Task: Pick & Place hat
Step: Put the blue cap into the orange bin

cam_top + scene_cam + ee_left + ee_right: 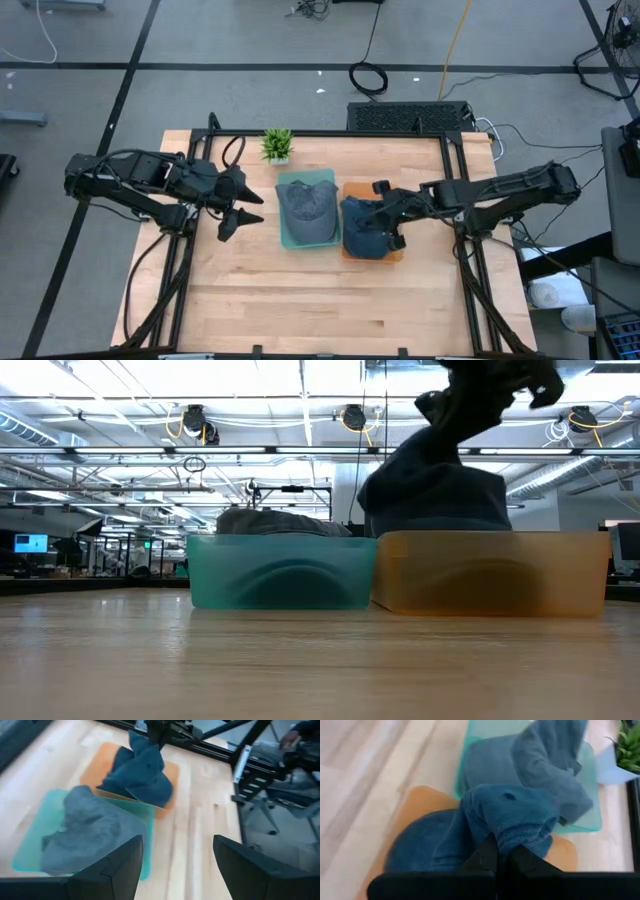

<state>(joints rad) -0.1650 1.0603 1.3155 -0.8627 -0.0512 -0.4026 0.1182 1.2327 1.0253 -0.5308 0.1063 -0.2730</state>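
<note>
Two hats are in play. The grey hat (pixel 305 208) is seen lying in the teal bin (pixel 288 238), and that half of the job appears to be done. The dark blue hat (pixel 366 228) is pinched by its crown in the right claw (pixel 384 213), whose fingers are closed tight on the fabric; the cloth is pulled up into a peak above the orange bin (pixel 490 572), while its lower part hangs down inside that bin. Whether the hat is being lowered in or lifted out cannot be told. What is judged to remain is the release of the fabric, or its carrying elsewhere, and the withdrawal of the arm.

The left claw (pixel 232 209) is held above the desk towards the left edge, beside the teal bin, with its fingers (pixel 111 874) parted and nothing between them. It is well clear of the right arm's work.

The two bins are set touching, near the middle of the desk, so a drooping brim could catch on the shared wall. A small potted plant (pixel 277 145) stands near the far edge, behind the teal bin and out of the way.
</note>
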